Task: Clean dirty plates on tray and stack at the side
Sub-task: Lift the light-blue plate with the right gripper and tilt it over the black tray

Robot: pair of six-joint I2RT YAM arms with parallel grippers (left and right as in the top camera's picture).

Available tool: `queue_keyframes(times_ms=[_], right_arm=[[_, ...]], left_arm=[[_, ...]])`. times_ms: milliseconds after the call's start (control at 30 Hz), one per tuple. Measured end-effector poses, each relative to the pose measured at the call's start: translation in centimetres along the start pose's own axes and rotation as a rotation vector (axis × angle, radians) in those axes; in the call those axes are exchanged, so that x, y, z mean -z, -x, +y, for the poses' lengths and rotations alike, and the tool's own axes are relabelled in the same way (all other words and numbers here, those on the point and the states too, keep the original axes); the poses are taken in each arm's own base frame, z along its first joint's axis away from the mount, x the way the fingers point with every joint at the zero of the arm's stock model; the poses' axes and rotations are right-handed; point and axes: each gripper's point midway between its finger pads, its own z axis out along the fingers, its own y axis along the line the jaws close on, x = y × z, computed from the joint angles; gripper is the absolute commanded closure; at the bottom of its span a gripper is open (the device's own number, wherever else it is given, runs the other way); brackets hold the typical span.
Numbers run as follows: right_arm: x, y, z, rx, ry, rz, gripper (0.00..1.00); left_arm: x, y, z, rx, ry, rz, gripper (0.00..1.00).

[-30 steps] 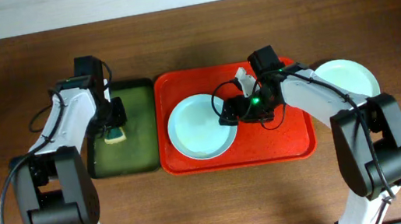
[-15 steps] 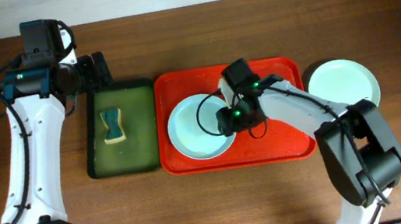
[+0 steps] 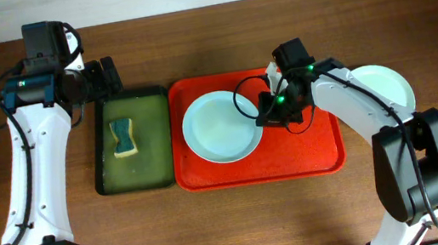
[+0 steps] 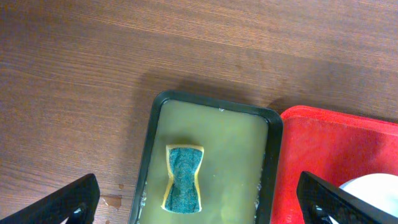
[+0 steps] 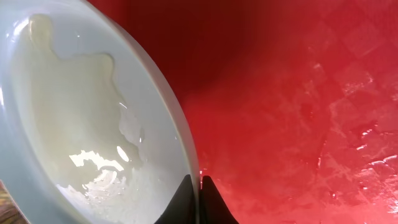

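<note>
A pale blue plate (image 3: pixel 220 127) is held just above the left half of the red tray (image 3: pixel 309 148). My right gripper (image 3: pixel 263 116) is shut on its right rim. The right wrist view shows the thin rim pinched between the two black fingertips of that gripper (image 5: pixel 199 193). The plate (image 5: pixel 93 124) is wet and glossy, and the tray floor (image 5: pixel 298 93) lies below it. A second pale plate (image 3: pixel 381 87) rests on the table right of the tray, partly hidden by the right arm. My left gripper (image 3: pixel 101 79) hangs open and empty, high above the table; its jaws (image 4: pixel 199 205) stand wide apart.
A dark green tray (image 3: pixel 143 163) sits left of the red tray. A blue-and-yellow sponge (image 3: pixel 122 138) lies in it, seen from above in the left wrist view as well (image 4: pixel 183 177). Brown wooden table surrounds both trays.
My left gripper let go of the sponge and rose to the back left. My right gripper closed on the blue plate's right rim; the plate has shifted slightly up and right.
</note>
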Motion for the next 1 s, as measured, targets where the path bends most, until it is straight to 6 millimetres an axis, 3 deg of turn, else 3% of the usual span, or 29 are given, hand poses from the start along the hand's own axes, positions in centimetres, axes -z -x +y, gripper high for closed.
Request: queue_keyframes(times_ms=[100, 200, 300, 400, 567, 667, 767, 867, 1000], right_arm=[[0.3, 1.3, 1.5, -0.018, -0.027, -0.053, 0.96], [-1.3, 2.5, 6.2, 0.066, -0.099, -0.207, 0.96], [-3.0, 1.7, 11.3, 0.201, -0.189, -0.379, 0.96], [-3.3, 0.3, 15.5, 0.342, -0.267, -0.554, 0.96], [0.1, 1.2, 21.1, 0.625, -0.401, -0.874, 0.96], [1.6, 1.6, 23.6, 0.811, -0.455, -0.959, 0.96], [3.4, -0.3, 27.3, 1.018, -0.563, -1.067, 0.96], [3.4, -3.1, 29.1, 1.145, -0.633, -1.074, 0.96], [3.9, -3.3, 28.9, 1.181, -0.717, -1.077, 0.96]], left_arm=[[0.0, 0.0, 0.0, 0.000, 0.000, 0.000, 0.01], [0.0, 0.0, 0.0, 0.000, 0.003, 0.000, 0.00], [0.0, 0.0, 0.0, 0.000, 0.003, 0.000, 0.00], [0.0, 0.0, 0.0, 0.000, 0.003, 0.000, 0.00], [0.0, 0.0, 0.0, 0.000, 0.003, 0.002, 0.01], [0.0, -0.1, 0.1, 0.000, 0.003, 0.002, 0.01], [0.0, 0.0, 0.0, 0.000, 0.002, 0.000, 0.00], [0.0, 0.0, 0.0, 0.000, 0.003, 0.000, 0.01], [0.0, 0.0, 0.0, 0.000, 0.003, 0.000, 0.01]])
